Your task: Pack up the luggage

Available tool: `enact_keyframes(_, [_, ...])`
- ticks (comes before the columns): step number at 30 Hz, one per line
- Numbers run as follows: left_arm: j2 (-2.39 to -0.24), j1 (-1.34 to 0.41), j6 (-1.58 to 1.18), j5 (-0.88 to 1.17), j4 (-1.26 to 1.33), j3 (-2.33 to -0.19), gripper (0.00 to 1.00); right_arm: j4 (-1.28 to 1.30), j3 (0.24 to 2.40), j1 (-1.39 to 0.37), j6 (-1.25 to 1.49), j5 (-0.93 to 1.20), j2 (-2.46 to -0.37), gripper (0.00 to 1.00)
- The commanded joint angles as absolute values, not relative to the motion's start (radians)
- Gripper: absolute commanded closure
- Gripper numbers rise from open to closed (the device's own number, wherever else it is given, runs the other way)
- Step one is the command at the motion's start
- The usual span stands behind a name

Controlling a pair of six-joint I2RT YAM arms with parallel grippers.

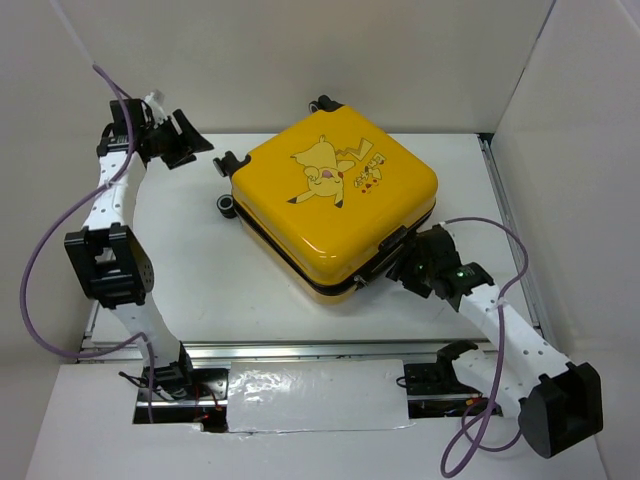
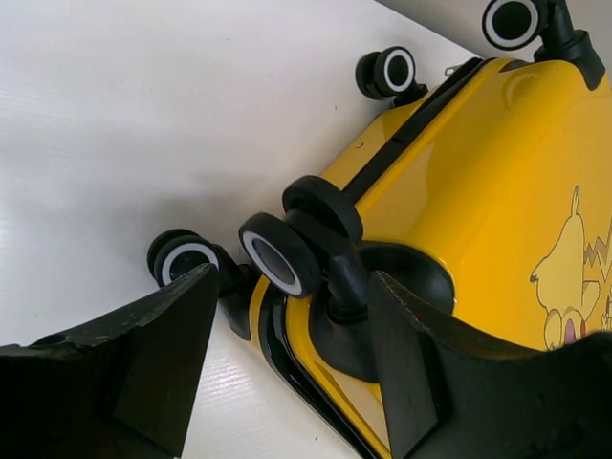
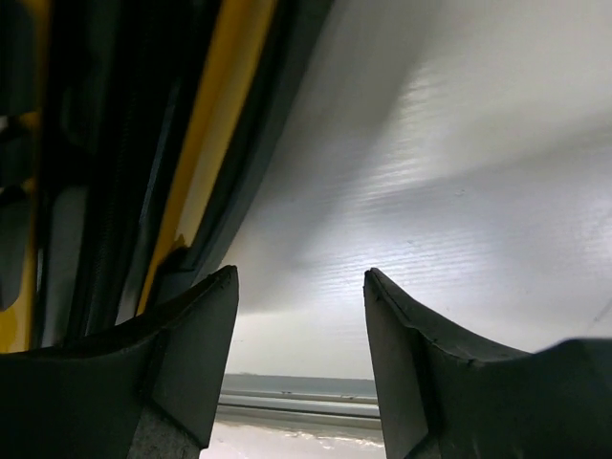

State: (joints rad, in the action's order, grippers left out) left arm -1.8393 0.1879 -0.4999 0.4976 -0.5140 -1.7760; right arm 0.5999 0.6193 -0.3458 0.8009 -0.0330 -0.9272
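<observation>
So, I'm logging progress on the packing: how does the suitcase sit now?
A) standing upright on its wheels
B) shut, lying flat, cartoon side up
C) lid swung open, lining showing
B: the luggage lies flat on the table, its yellow halves together and the cartoon facing up.

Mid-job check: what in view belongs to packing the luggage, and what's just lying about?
Job: luggage, closed; left jaws, open by its wheels; right jaws, open at its near edge.
Just there: table; purple cables.
</observation>
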Motion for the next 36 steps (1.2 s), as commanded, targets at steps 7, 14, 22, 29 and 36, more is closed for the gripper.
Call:
enact_keyframes(7, [-1.815, 0.221, -0.462, 0.633, -0.456, -1.723, 0.26, 0.503, 0.637, -0.463, 0.450, 0.129, -0.880, 0.30])
enact_keyframes(14, [-1.795, 0.253, -0.482, 0.670, -0.459, -1.648, 0.27, 0.410, 0.640, -0.517, 0.358, 0.256, -0.847, 0.31])
enact_keyframes(22, [-1.761, 0.265, -0.491, 0.687, -0.437, -1.586, 0.27, 0.453, 0.727, -0.535, 0.278, 0.316, -0.948, 0.32])
enact_keyframes(29, [-1.756, 0.267, -0.492, 0.687, -0.440, -1.582, 0.28, 0.417, 0.742, -0.558, 0.250, 0.348, -0.998, 0.37])
enact_keyframes(36, [-1.758, 0.267, -0.495, 0.683, -0.442, -1.577, 0.28, 0.367, 0.712, -0.557, 0.258, 0.365, -1.025, 0.54])
